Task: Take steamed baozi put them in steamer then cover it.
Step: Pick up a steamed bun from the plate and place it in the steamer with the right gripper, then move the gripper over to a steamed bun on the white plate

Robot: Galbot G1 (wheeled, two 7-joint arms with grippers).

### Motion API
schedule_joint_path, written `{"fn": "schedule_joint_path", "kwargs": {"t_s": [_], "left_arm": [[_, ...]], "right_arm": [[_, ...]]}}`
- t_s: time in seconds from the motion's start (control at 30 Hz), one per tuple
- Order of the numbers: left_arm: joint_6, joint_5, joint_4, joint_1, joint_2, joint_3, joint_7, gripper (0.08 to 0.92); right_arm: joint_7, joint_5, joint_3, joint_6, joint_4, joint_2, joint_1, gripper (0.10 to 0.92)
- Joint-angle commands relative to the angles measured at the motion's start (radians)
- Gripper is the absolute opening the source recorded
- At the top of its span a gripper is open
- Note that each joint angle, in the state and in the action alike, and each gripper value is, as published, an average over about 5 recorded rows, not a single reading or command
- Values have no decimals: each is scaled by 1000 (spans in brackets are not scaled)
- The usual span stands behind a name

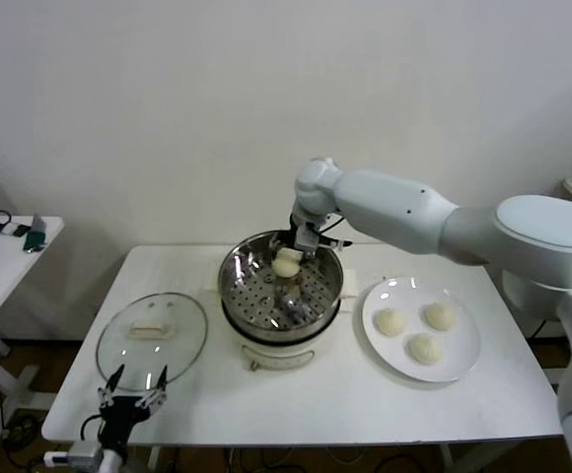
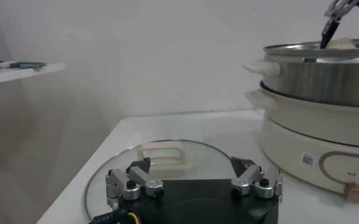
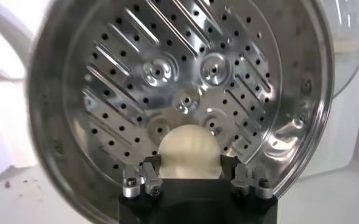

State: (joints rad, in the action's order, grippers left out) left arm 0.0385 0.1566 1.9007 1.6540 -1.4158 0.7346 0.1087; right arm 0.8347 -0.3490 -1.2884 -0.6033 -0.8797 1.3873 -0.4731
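My right gripper (image 1: pixel 288 256) is shut on one steamed baozi (image 1: pixel 286 264) and holds it just inside the far rim of the steamer (image 1: pixel 235 286). In the right wrist view the baozi (image 3: pixel 189 151) sits between the fingers above the steamer's perforated tray floor (image 3: pixel 179 91). Three baozi (image 1: pixel 391 321) (image 1: pixel 441 315) (image 1: pixel 425 348) lie on the white plate (image 1: pixel 464 363) to the steamer's right. The cover (image 1: pixel 128 353), clear glass with a cream handle (image 1: pixel 152 329), lies flat on the table left of the steamer. My left gripper (image 1: pixel 133 398) is open and empty at the table's front left edge, just before the cover (image 2: pixel 209 163).
The white table (image 1: pixel 345 404) holds the steamer in the middle, the plate on the right and the cover on the left. A side table (image 1: pixel 0 258) with small items stands at the far left. The steamer's cream base (image 2: pixel 325 152) shows in the left wrist view.
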Motion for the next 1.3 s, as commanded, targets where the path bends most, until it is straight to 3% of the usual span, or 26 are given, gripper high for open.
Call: {"fn": "schedule_joint_path", "kwargs": {"t_s": [0.03,0.13,0.4,0.67,0.73,0.83,0.93,1.3], "left_arm": [[0,0,-2,0,1,-1,0,823],[-1,0,-2,1,2,-1,0,823],[0,-5,1,-1,-2,-3,0,823],[6,-26,9,-3,-18,-12,2,823],[7,-31,10,-3,-18,-14,2,823],[9,-36,11,-3,-16,-15,2,823],[11,-37,10,-5,-12,-15,2,823],[10,-24,8,-14,-4,-10,2,823]], "right_arm": [[-45,-80,44,-14,100,38,54,662],[-40,-67,42,-24,121,47,57,675],[-42,12,46,-35,114,40,42,816],[117,394,-98,-12,3,-86,-160,823],[167,580,-174,65,-31,-140,-251,823],[228,889,-305,300,-114,-256,-381,823],[258,1062,-392,515,-178,-369,-469,823],[130,1087,-625,841,-475,-677,-502,823]]}}
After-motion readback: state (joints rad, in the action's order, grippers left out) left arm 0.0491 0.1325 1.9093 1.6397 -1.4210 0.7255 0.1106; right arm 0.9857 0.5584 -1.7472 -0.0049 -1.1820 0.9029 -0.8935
